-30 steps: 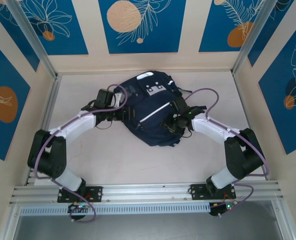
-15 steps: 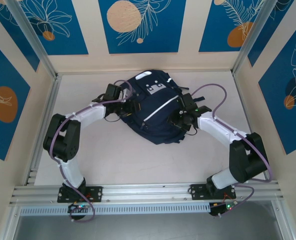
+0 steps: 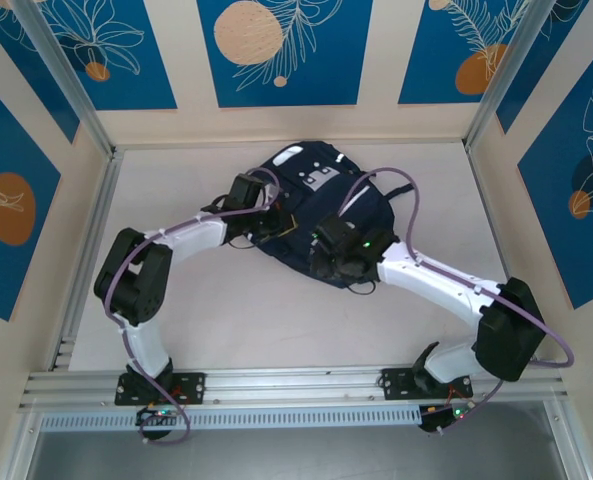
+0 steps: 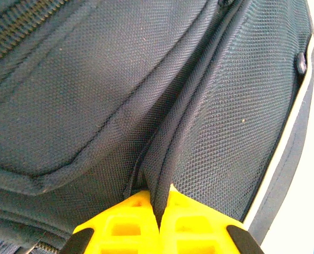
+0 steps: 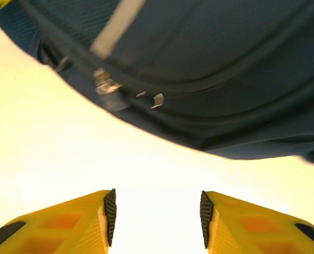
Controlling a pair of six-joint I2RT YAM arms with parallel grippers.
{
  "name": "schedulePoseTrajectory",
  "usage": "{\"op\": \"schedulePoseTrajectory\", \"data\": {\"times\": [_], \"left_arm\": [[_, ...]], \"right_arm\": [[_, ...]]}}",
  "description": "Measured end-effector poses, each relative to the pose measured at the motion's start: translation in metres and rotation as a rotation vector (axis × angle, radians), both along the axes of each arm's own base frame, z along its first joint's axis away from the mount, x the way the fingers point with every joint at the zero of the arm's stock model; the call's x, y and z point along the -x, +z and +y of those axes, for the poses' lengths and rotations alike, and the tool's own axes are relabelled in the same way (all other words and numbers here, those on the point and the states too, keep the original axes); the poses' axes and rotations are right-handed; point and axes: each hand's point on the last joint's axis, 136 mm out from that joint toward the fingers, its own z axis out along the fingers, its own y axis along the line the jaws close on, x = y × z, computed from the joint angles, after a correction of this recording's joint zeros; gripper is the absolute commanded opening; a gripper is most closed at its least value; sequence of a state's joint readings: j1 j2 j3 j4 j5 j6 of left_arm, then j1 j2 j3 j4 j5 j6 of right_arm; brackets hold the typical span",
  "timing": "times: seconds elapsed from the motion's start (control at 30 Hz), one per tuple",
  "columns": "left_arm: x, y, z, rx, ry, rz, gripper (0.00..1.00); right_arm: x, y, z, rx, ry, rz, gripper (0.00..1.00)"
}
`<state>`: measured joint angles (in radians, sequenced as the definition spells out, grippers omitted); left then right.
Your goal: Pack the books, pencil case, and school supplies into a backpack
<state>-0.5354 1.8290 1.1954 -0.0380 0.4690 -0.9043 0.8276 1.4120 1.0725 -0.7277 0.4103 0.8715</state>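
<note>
Backpack [image 3: 321,195] sits mid-surface [image 3: 226,320], toward the back. Left tool [image 4: 159,210] has just clamped shut on a fold of its fabric. Right tool [image 5: 157,211], jaws apart and empty, has swung to the near edge, prob. prepping to unzip.

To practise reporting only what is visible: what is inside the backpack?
Of the backpack only the outer navy fabric shows; the left pincer is shut on a fold of it. Whatever lies inside is covered, so its contents cannot be told.
</note>
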Motion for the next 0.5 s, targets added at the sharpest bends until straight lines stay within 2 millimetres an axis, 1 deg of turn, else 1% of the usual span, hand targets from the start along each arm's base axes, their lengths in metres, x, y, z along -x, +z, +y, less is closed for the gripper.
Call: {"op": "schedulePoseTrajectory", "data": {"times": [0.07,0.13,0.27,0.5], "left_arm": [[0.006,0.002,-0.009,0.009,0.001,0.010,0.00],[0.010,0.002,-0.015,0.011,-0.001,0.018,0.00],[0.015,0.002,-0.021,0.015,0.004,0.034,0.00],[0.015,0.002,-0.021,0.020,0.015,0.046,0.00]], "right_arm": [[0.002,-0.002,0.010,0.036,0.011,-0.005,0.48],[-0.002,-0.005,0.015,0.064,0.006,-0.020,0.45],[-0.010,-0.014,0.010,0.122,-0.034,-0.039,0.38],[-0.024,-0.025,0.005,0.171,-0.072,-0.050,0.34]]}}
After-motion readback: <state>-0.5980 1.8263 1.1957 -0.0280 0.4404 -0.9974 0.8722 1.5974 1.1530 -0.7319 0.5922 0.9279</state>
